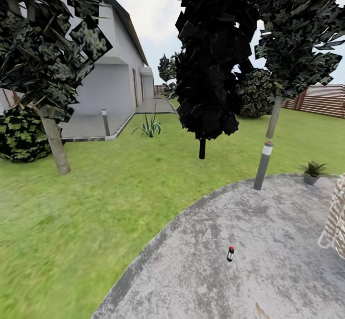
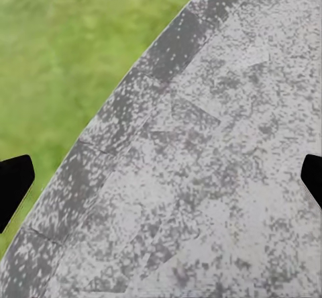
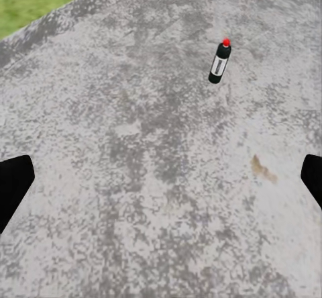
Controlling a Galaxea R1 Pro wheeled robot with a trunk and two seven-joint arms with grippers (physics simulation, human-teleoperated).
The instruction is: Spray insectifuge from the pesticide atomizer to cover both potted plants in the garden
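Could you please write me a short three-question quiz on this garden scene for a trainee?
1. True or false: the pesticide atomizer stands upright on the paved patio, not on the lawn.
2. Which gripper's camera has the atomizer ahead of its fingers? A) left gripper B) right gripper
3. Fill in: the potted plant sits at the patio's far edge, to the right of the grey ____ with a white band.

Key
1. True.
2. B; the left wrist view looks down on the patio's edge and grass.
3. Bollard lamp.
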